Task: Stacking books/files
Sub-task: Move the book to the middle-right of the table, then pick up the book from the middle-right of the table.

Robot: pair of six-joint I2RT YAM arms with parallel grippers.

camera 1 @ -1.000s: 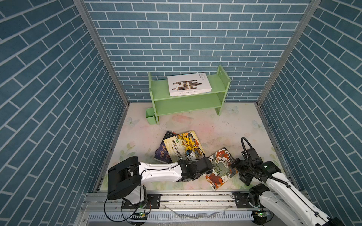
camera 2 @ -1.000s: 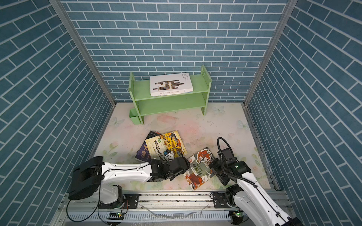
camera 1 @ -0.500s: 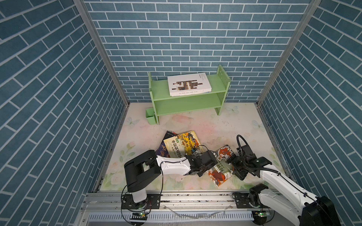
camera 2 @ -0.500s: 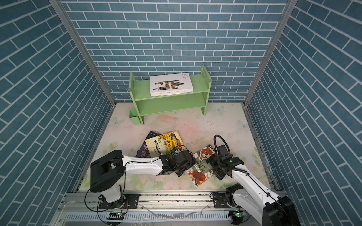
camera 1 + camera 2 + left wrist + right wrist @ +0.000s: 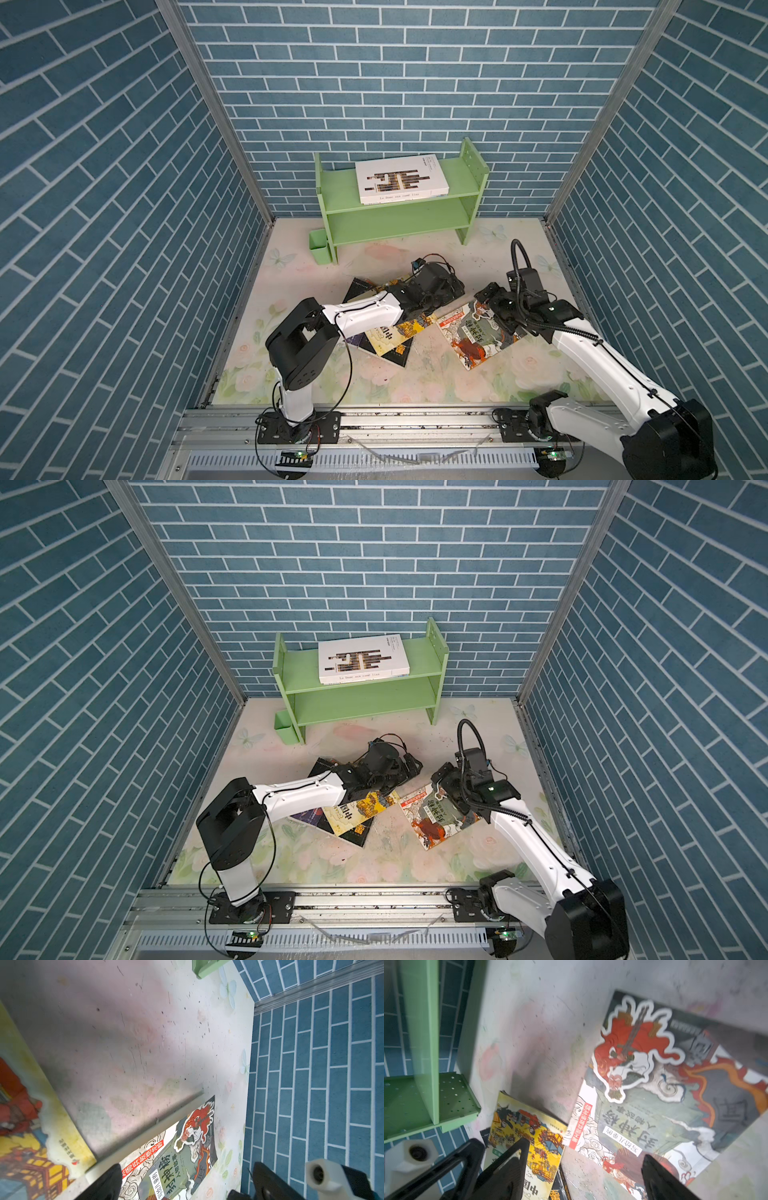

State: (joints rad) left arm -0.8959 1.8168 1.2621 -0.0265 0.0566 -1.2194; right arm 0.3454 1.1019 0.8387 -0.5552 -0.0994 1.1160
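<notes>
Books sit in two places on the flowered floor (image 5: 415,386). A white book with dark bars (image 5: 401,178) lies flat on the top board of the green shelf (image 5: 399,226), which stands against the back wall at 12 o'clock, with a small green box (image 5: 319,251) just beside its 9 o'clock leg. Near the middle of the floor a yellow picture book (image 5: 409,330) lies on a black book with orange characters (image 5: 397,353). A purple cover (image 5: 354,338) peeks out from under them at 9 o'clock, partly hidden by the left arm. A book with a red beast (image 5: 473,338) lies flat by itself just at 3 o'clock of that pile; whether the nearest corners touch is unclear. The left gripper (image 5: 453,290) hangs over the pile's 1 o'clock corner, and its wrist view shows the black fingers (image 5: 108,1182) spread wide, holding nothing. The right gripper (image 5: 494,309) hangs over the beast book's 1 o'clock corner; its fingers (image 5: 508,1172) also stand wide apart and empty above that cover.
</notes>
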